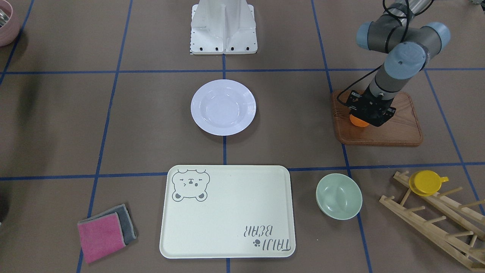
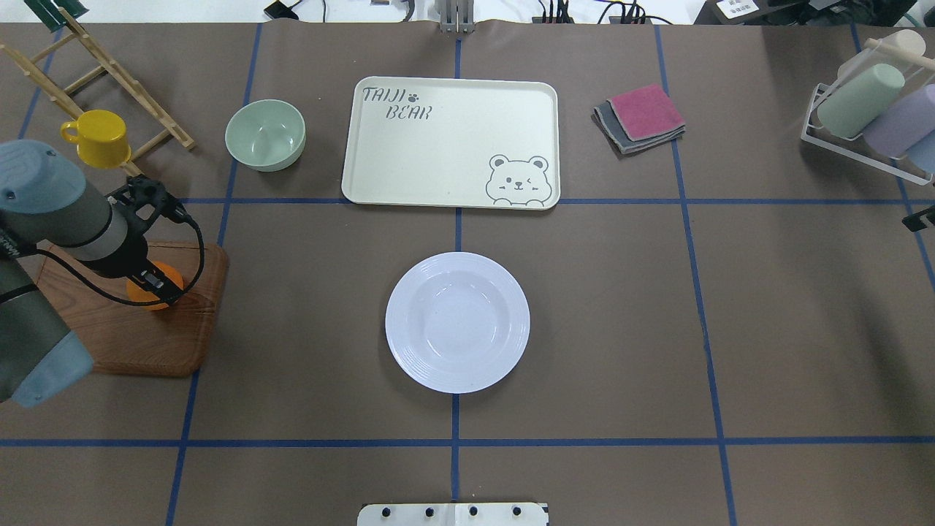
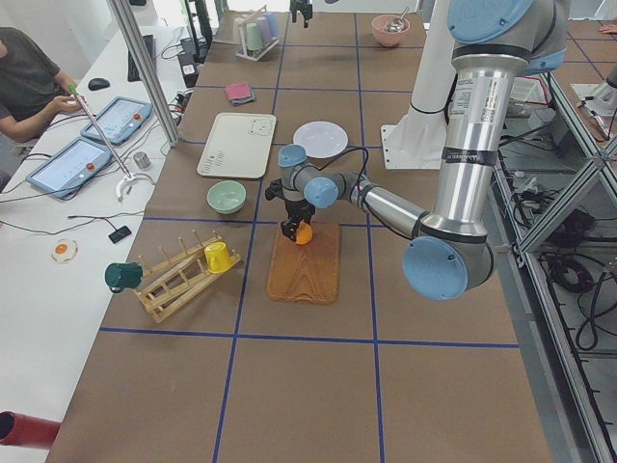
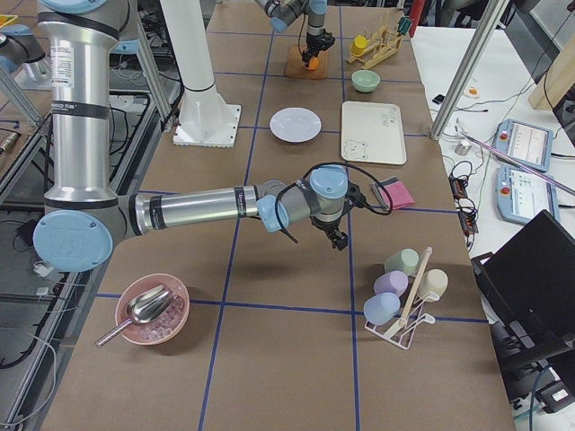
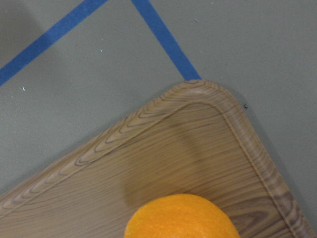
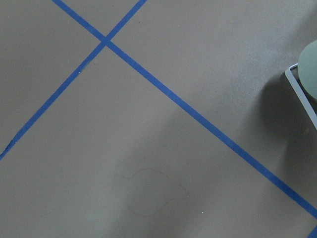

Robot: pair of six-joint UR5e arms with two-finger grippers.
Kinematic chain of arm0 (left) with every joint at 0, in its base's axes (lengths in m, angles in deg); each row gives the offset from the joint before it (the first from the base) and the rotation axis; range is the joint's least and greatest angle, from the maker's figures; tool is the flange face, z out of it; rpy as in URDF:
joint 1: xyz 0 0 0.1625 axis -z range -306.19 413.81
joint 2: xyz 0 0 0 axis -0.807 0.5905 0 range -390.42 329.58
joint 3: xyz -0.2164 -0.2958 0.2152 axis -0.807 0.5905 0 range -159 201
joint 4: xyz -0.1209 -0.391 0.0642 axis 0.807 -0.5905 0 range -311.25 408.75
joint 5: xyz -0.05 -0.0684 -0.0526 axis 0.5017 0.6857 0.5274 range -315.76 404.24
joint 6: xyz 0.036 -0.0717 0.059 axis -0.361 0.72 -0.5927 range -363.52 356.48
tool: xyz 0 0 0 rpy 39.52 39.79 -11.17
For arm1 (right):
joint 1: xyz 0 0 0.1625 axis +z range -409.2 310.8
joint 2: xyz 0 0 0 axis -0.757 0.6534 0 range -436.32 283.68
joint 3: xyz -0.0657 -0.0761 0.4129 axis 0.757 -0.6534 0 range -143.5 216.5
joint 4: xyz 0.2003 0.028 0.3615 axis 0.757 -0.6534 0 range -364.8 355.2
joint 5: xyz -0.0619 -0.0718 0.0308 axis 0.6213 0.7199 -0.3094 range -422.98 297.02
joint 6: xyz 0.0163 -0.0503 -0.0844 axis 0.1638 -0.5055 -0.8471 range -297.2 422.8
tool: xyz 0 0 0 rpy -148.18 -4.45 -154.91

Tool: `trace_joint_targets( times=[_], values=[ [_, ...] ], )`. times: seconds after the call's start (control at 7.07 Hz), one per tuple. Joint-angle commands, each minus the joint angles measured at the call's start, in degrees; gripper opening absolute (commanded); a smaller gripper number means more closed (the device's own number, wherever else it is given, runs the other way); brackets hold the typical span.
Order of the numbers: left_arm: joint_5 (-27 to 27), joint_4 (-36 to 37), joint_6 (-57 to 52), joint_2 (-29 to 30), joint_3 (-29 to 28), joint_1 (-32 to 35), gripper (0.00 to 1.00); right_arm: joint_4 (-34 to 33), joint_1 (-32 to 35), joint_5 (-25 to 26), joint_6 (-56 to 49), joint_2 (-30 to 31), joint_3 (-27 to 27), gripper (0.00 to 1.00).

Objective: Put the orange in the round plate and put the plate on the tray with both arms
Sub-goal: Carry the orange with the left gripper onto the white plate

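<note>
The orange (image 1: pixel 357 121) lies on a brown wooden board (image 1: pixel 401 131) at the robot's left. My left gripper (image 1: pixel 364 118) is down right over it, fingers hidden by the wrist; whether it holds the orange I cannot tell. In the left wrist view the orange (image 5: pixel 182 217) fills the bottom edge, resting on the board (image 5: pixel 163 148). The white round plate (image 2: pixel 457 321) sits empty mid-table. Beyond it lies the empty bear tray (image 2: pixel 451 143). My right gripper (image 4: pixel 340 241) hovers over bare table far to the right; it is open and empty.
A pale green bowl (image 2: pixel 265 134) stands left of the tray. A yellow cup (image 2: pixel 98 137) hangs on a wooden rack (image 2: pixel 88 69). Folded pink and grey cloths (image 2: pixel 640 117) lie right of the tray, and a cup rack (image 2: pixel 869 117) stands at the far right.
</note>
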Motion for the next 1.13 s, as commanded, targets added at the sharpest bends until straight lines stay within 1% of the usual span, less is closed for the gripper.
trace_joint_targets(
  times=[0.0,0.14,0.42,0.57,0.71,0.85,0.99],
  values=[
    [1.1,0.6,0.2,1.2,1.8,0.2,0.0,0.0,0.0,0.1,0.5,-0.3,0.3,1.0],
    [5.5,3.3,2.2,2.9,4.4,0.5,0.0,0.0,0.0,0.1,0.9,-0.5,0.1,1.0],
    [6.2,9.2,14.0,15.0,4.5,0.1,0.0,0.0,0.0,0.1,0.9,-1.2,0.1,1.0],
    [5.8,11.5,19.0,20.4,4.3,-2.5,0.0,0.0,0.0,0.1,0.9,-1.2,0.1,1.0],
    [4.9,11.9,26.5,23.7,3.8,-6.8,0.0,0.0,0.1,0.1,0.9,-1.2,0.1,1.0],
    [2.3,12.2,31.9,28.5,1.4,-8.2,0.0,0.0,0.0,0.1,1.0,-1.2,-0.1,1.0],
    [-1.2,13.1,32.8,33.1,-2.5,-12.0,0.0,0.0,0.0,0.1,1.0,-1.2,-0.1,1.0]
  ],
)
